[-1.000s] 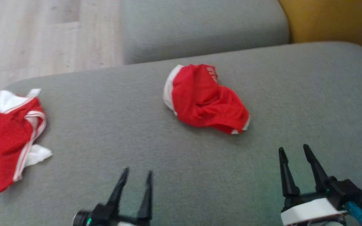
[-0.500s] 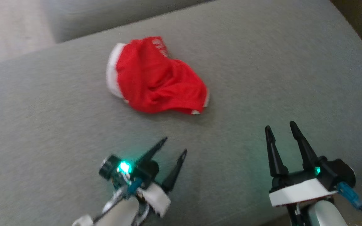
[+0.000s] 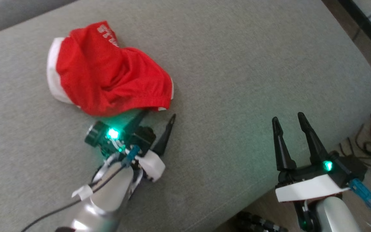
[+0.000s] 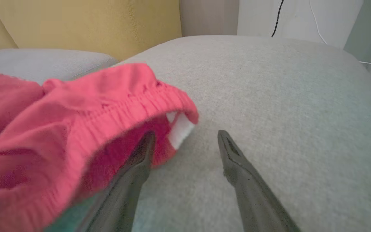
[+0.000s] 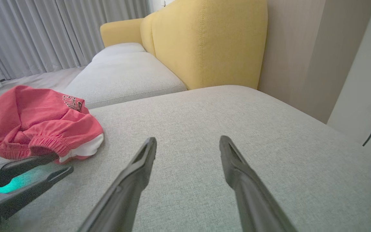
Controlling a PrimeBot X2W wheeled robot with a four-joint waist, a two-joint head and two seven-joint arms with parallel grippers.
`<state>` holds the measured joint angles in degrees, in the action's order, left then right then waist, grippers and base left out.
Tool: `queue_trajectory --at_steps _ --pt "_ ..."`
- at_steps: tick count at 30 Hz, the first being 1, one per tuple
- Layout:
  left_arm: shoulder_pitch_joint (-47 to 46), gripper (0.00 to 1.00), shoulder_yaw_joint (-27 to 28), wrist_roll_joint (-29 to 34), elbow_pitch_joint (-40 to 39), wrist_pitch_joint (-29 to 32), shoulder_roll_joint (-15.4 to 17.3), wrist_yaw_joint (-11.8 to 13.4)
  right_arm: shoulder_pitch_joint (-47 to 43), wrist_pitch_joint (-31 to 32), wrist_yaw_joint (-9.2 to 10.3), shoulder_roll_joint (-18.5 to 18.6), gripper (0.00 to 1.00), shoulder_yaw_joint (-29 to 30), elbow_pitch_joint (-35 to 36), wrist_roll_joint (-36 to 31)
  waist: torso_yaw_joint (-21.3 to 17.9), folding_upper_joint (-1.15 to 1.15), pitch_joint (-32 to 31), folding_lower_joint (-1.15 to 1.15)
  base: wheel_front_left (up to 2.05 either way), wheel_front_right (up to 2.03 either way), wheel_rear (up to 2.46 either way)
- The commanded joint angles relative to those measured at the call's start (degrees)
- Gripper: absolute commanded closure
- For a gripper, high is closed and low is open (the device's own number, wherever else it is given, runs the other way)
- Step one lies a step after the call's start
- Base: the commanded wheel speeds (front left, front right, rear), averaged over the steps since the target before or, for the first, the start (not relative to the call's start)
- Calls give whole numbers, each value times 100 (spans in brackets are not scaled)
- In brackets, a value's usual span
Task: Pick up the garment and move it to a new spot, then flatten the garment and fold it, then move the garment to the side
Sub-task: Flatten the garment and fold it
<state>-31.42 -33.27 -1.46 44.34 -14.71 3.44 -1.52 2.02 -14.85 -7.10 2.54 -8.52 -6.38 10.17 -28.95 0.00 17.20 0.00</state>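
Observation:
The garment (image 3: 108, 71) is a pair of red shorts with white trim, crumpled on the grey sofa cushion (image 3: 237, 64) at upper left. My left gripper (image 3: 158, 114) is open at its near hem. In the left wrist view, the left finger touches the underside of the garment's (image 4: 60, 129) elastic waistband and the right finger rests on bare cushion, with the left gripper (image 4: 186, 133) holding nothing. My right gripper (image 3: 287, 116) stands open over bare cushion to the right, well clear of the garment (image 5: 40, 125). The right wrist view shows the right gripper (image 5: 188, 138) open and the left gripper (image 5: 63, 162) at the shorts' hem.
The cushion's right edge (image 3: 370, 83) drops to a floor with loose cables (image 3: 362, 145). A yellow backrest (image 5: 204, 42) rises behind the cushion, and a second grey cushion (image 5: 124, 77) lies beyond. Bare cushion spreads right of the garment.
The head camera has swung right and down, so another red garment at the left has left the picture. My left gripper has reached forward to the shorts' hem. The right gripper has moved less.

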Motion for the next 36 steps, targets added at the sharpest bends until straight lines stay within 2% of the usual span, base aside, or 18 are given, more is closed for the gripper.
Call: queue_trajectory --at_steps 1,4,5,6,7,8,13,16,18,24,28,31,36 --pt "-279 0 218 49 -119 -29 136 122 182 -15 -39 33 0 -117 191 48 -137 0 137 0 0 0 0" --pt "-327 0 270 58 -199 -29 178 263 203 -15 -39 33 0 -118 189 76 -167 0 169 0 0 0 0" --pt "-332 8 278 46 -182 -29 182 267 208 -15 -39 33 0 -115 186 83 -169 0 173 0 0 0 0" --pt "-342 47 282 35 -160 -29 188 263 212 -15 -39 33 0 -113 184 90 -169 0 177 0 0 0 0" --pt "-353 92 281 26 -128 -29 193 248 220 -15 -39 33 0 -116 182 96 -167 0 177 0 0 0 0" --pt "-366 100 277 14 -82 -29 193 224 229 -15 -39 33 0 -124 181 102 -162 0 172 0 0 0 0" --pt "-439 100 265 -167 -252 -29 108 -41 266 -15 -39 33 0 -71 183 117 5 0 101 0 0 0 0" --pt "-507 100 192 -341 -723 -29 19 -266 247 -15 -39 33 0 -12 155 104 219 0 -39 0 0 0 0" --pt "-618 100 184 -653 -1436 -29 -37 -397 213 -15 -39 33 0 18 112 80 451 0 -249 0 0 0 0" --pt "-640 100 -54 -1433 -2765 -29 -54 -497 97 -15 -39 33 0 111 52 3 1022 0 -732 0 0 0 0" --pt "-458 100 -115 -1620 -3102 -29 -49 -513 38 -15 -39 33 0 174 47 -27 1328 0 -865 0 0 0 0" --pt "-108 100 -128 -1761 -3360 61 172 -525 -33 -15 -39 33 0 295 61 -43 1685 0 -911 0 0 0 0" --pt "792 100 149 -1982 -3839 470 959 -357 -136 -15 -39 33 0 461 17 -93 2310 0 -877 0 0 0 0"
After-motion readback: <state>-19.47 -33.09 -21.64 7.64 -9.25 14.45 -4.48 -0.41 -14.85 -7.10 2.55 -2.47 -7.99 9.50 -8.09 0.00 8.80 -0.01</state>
